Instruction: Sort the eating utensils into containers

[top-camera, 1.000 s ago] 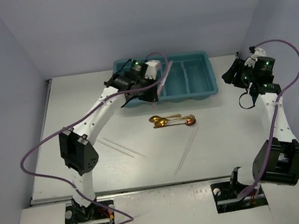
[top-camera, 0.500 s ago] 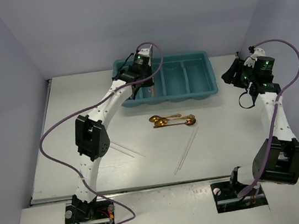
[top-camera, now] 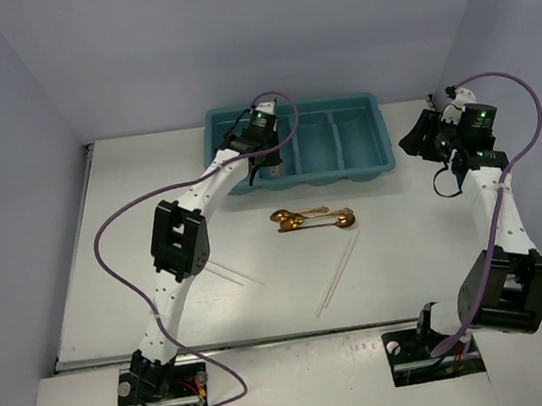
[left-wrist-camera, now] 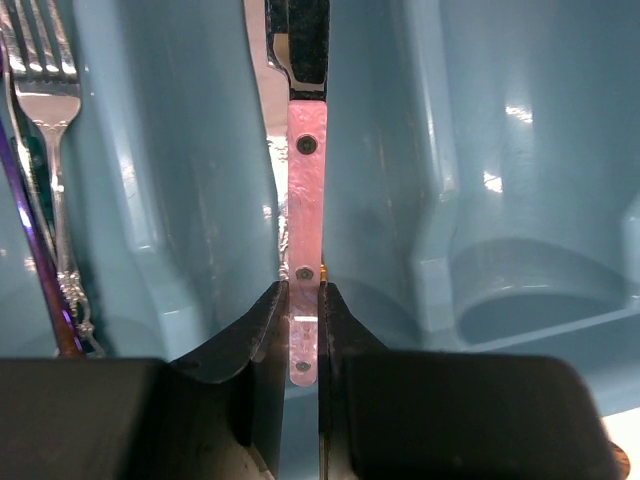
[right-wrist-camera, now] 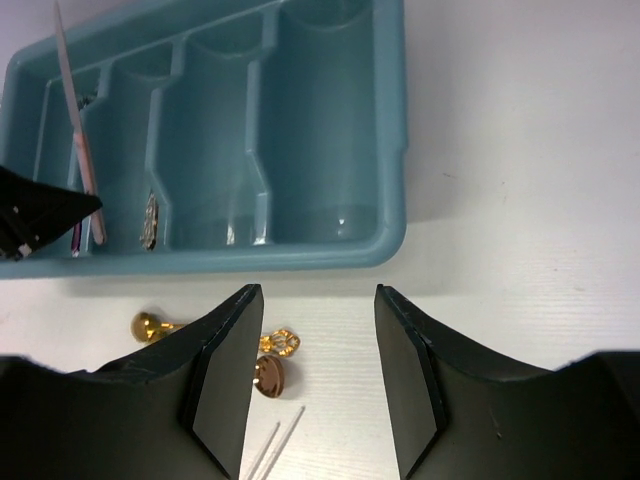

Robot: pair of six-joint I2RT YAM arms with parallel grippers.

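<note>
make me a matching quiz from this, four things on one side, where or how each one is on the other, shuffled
1 pink-handled knife
2 gold spoons
3 silver fork
4 right gripper

a open, holding nothing
b on the table before the tray
c pinched by the left gripper
d lying loose in the tray

Pairs: 1-c, 2-b, 3-d, 4-a

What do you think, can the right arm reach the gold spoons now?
Probably yes: the right gripper is open and empty, right of the tray. The gold spoons lie on the table in front of the tray, and the left gripper, shut on a pink-handled utensil, is inside the tray, off that path.
</note>
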